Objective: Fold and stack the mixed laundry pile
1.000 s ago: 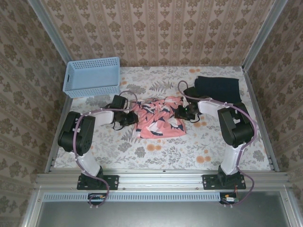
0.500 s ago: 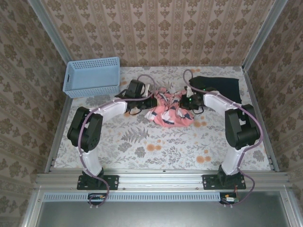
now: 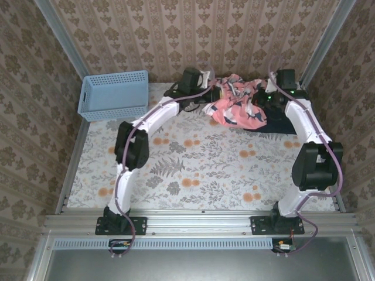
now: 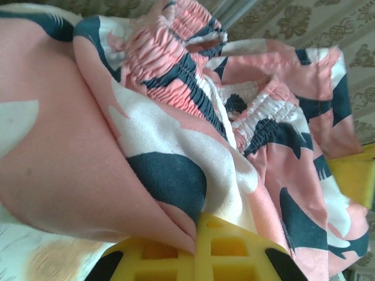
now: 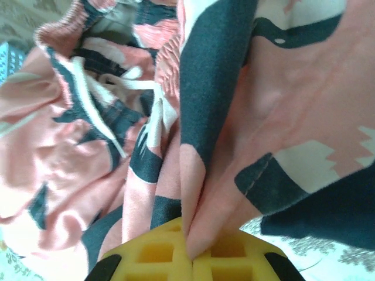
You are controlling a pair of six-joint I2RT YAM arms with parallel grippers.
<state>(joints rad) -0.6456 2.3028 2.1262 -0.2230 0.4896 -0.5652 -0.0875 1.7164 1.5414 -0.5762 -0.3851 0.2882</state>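
Top external: both arms reach to the far edge of the table (image 3: 193,170). The coral-pink garment (image 3: 237,104) is bunched between them, close to the far right corner.
Left wrist: the left gripper (image 4: 196,246) is clamped on a fold of the printed cloth, and fabric comes out between its closed yellow fingers (image 4: 234,254).
Right wrist: the right gripper (image 5: 190,249) is likewise pinched tight on a pink edge. An elastic waistband and a white drawstring (image 5: 137,88) show beyond it.
Navy garment (image 3: 278,124): lies flat at the far right corner, partly beneath the pink one. It looks folded, though this view is too coarse to be sure.
Basket (image 3: 114,95): far left corner, well apart from both garments.
Done: the navy piece seems laid down as the base of the stack.
Remaining: the pink garment is already folded, only sagging as it is carried. By my reading it has yet to be set on the navy and straightened.
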